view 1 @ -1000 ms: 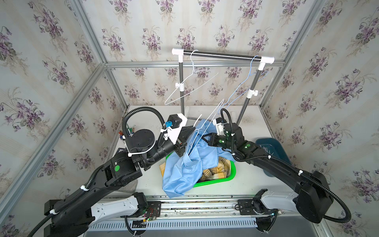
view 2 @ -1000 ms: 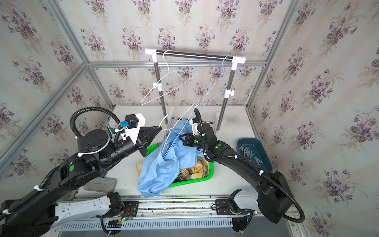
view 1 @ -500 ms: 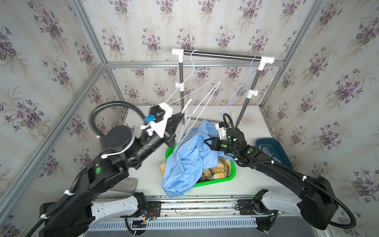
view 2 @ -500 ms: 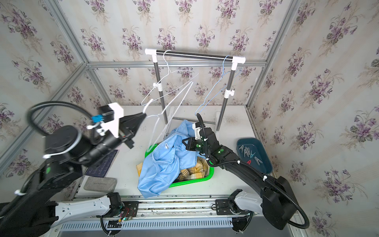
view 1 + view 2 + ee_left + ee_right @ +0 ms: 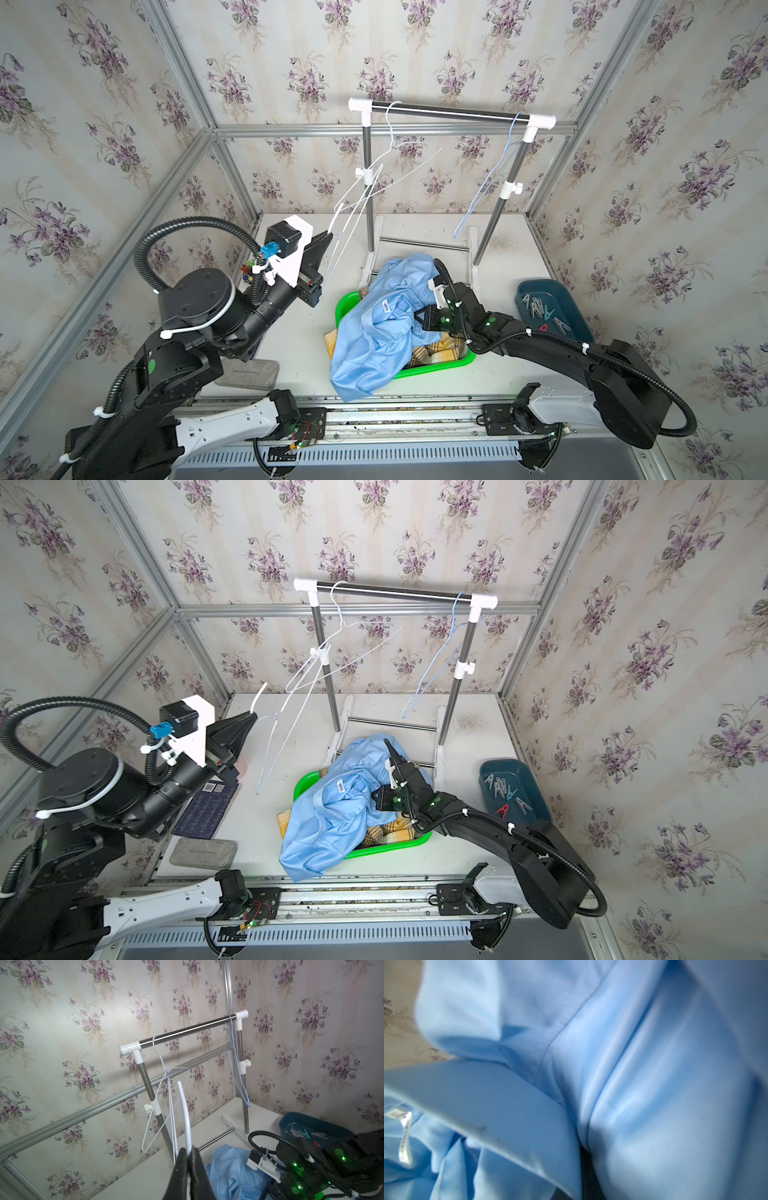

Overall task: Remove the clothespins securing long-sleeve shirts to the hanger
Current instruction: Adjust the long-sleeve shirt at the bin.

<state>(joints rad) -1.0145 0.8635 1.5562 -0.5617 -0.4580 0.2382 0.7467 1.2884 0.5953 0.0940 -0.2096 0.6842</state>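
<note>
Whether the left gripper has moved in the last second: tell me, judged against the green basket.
Yes. The left gripper, fingers shut on a white hanger, has pulled leftward off the green basket, clear of the blue shirt.

White table [image 5: 299,336], seen in both top views. Directly on it:
- clothes rack feet [image 5: 472,253] at the back
- green basket [image 5: 436,368] in the middle
- light blue shirt [image 5: 357,374] spilling over the basket's front rim onto the table
- blue bin [image 5: 575,309] at right, apart from the basket
- grey pad [image 5: 247,373] front left
- dark mat [image 5: 208,808] just behind the pad
</note>
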